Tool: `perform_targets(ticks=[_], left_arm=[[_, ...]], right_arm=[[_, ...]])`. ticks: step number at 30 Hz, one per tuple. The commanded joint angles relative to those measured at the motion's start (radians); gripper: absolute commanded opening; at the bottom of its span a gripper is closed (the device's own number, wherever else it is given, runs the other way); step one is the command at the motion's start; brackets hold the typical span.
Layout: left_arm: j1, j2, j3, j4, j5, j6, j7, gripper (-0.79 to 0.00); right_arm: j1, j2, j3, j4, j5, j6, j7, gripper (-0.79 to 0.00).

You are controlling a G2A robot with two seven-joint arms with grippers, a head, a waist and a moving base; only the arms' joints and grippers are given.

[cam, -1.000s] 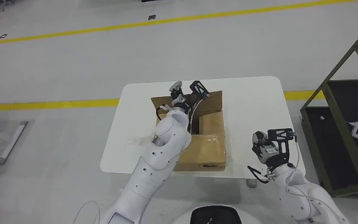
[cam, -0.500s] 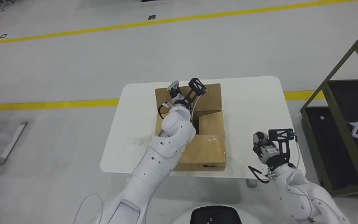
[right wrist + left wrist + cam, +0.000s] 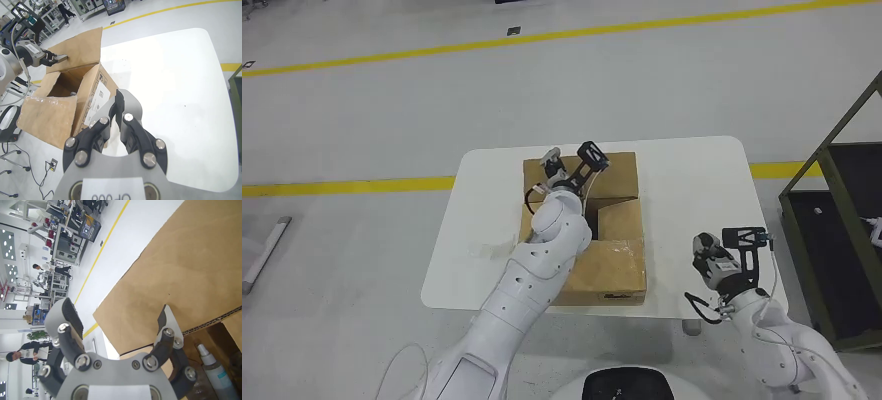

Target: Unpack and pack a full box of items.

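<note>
The left claw [image 3: 115, 310] is spread, one finger touching the raised far flap [image 3: 179, 266] of the box [image 3: 617, 272]. The box stands open mid-counter [image 3: 692, 190], a bottle [image 3: 213, 370] inside. The right claw [image 3: 116, 106], pressed together, hangs over the counter's near right corner.

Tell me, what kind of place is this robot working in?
Probably a factory hall or robotics lab: yellow lines are painted on the wide pale floor, metal-framed workstations with screens stand behind, and a cardboard box sits on a white table.
</note>
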Motion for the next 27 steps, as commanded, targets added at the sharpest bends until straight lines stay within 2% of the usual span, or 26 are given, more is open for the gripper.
perform_targets(ticks=[1, 5, 8, 16, 20, 22, 27], left_arm=[[0.008, 0.003, -0.012, -0.018, 0.006, -0.010, 0.001, 0.000], [0.041, 0.019, -0.068, -0.091, 0.003, -0.056, -0.004, 0.000], [0.090, 0.038, -0.129, -0.186, -0.010, -0.105, -0.004, 0.000], [0.299, 0.080, -0.307, -0.519, -0.093, -0.195, -0.080, 0.000], [0.400, 0.090, -0.377, -0.653, -0.239, -0.270, -0.035, 0.000], [0.440, 0.099, -0.407, -0.692, -0.229, -0.293, -0.024, 0.000], [0.511, 0.109, -0.455, -0.761, -0.262, -0.311, 0.000, 0.000]], right_arm=[[0.002, -0.007, 0.014, -0.003, 0.197, 0.000, -0.010, -0.785], [0.004, -0.005, 0.063, 0.003, 0.332, -0.074, -0.005, -0.785], [0.005, -0.002, 0.089, 0.014, 0.418, -0.144, 0.018, -0.785], [0.045, 0.012, 0.126, 0.102, 0.622, -0.357, 0.179, -0.785], [0.072, 0.021, 0.119, 0.135, 0.642, -0.434, 0.260, -0.785], [0.087, 0.025, 0.116, 0.143, 0.606, -0.466, 0.287, -0.785], [0.087, 0.025, 0.116, 0.143, 0.606, -0.466, 0.287, -0.785]])
